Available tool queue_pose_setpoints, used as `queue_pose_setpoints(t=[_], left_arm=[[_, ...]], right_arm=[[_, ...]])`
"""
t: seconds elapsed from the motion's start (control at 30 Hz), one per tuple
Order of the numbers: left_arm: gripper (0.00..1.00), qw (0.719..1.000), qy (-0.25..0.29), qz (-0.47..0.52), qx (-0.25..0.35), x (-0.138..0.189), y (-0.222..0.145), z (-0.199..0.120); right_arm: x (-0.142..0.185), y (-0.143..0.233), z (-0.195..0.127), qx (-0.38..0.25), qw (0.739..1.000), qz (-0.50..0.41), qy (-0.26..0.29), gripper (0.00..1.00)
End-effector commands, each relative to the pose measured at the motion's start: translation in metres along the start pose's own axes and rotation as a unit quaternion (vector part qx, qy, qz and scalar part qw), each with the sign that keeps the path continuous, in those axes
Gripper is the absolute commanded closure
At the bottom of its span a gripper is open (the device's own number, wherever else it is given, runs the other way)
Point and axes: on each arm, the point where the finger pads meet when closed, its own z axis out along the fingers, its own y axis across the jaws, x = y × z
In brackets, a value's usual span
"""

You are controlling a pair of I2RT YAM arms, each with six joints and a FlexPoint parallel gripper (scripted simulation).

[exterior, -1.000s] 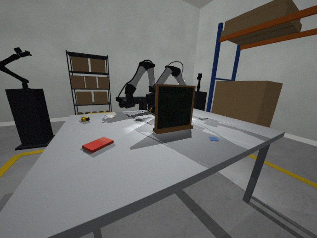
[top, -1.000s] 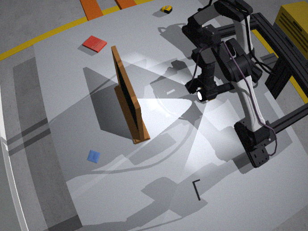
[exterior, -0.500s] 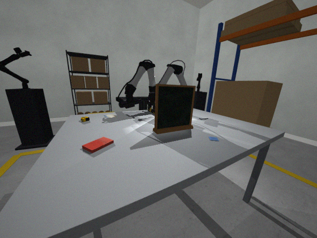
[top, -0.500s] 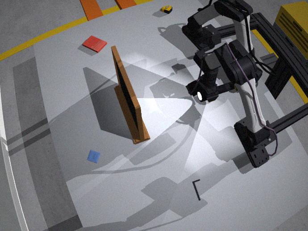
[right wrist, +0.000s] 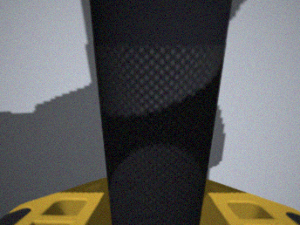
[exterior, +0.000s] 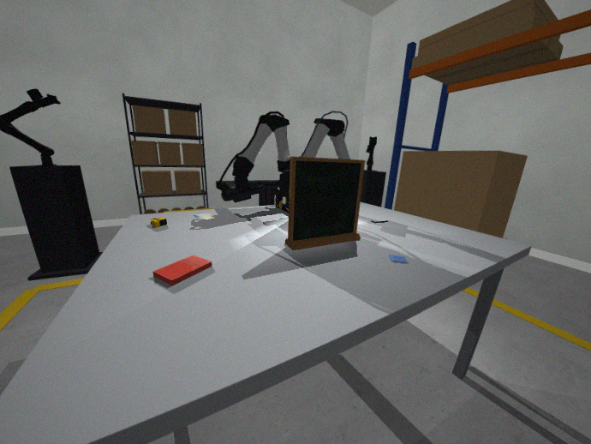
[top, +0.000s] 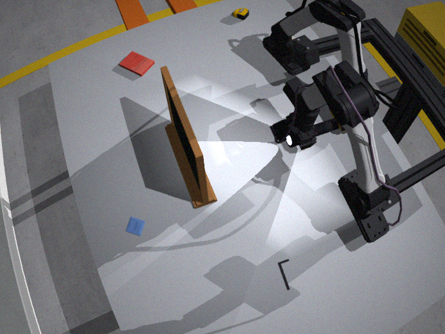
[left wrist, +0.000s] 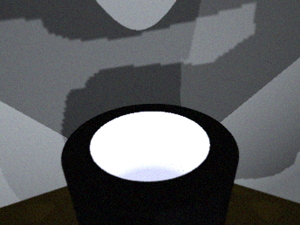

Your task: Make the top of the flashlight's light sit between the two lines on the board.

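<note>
The wooden-framed board [top: 186, 124] [exterior: 326, 201] stands upright. Its lit side faces the arms; its lines and the light's top edge on it are hidden. The black flashlight [top: 325, 126] [left wrist: 150, 198] [right wrist: 159, 131] is lit and held above the table, its lens toward the board. My left gripper [top: 300, 138] [left wrist: 152, 190] is shut on the flashlight's head, close behind the lens. My right gripper [top: 337, 126] [right wrist: 155, 187] is shut on the barrel toward the tail, its yellow fingers on both sides in the right wrist view. The exterior view does not show the flashlight.
A red block [top: 137, 63] [exterior: 182, 270] and a blue square [top: 135, 225] [exterior: 397, 258] lie beyond the board from the arms. A yellow tape measure [top: 240, 13] [exterior: 158, 222] lies near the far edge. A black L-shaped thing [top: 284, 274] lies on the other side. The arms cross closely.
</note>
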Motion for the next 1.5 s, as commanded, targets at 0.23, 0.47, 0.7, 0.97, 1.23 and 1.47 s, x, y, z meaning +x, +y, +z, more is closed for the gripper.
queue_pose_setpoints(t=[0.23,0.47,0.7,0.97,1.23,1.47], left_arm=[[0.5,0.998,0.006,-0.005,0.06,-0.002,-0.003,-0.001],[0.5,0.992,0.004,-0.008,0.127,-0.003,-0.015,-0.003],[0.5,0.988,0.008,-0.012,0.156,0.0,-0.008,0.006],[0.5,0.99,0.013,-0.018,0.141,0.002,0.005,0.011],[0.0,0.989,0.011,-0.014,0.149,0.002,-0.003,0.008],[0.0,0.987,0.01,-0.003,0.159,0.007,-0.002,-0.015]], right_arm=[[0.006,0.006,0.005,-0.014,1.0,0.013,0.008,0.7],[0.006,0.005,0.004,-0.012,1.0,0.013,0.007,0.7],[0.006,0.005,0.004,-0.012,1.0,0.013,0.007,0.7],[0.005,0.003,0.005,-0.008,1.0,0.013,0.005,0.7],[0.005,0.003,0.005,-0.008,1.0,0.013,0.005,0.7],[0.005,0.003,0.005,-0.008,1.0,0.013,0.005,0.7]])
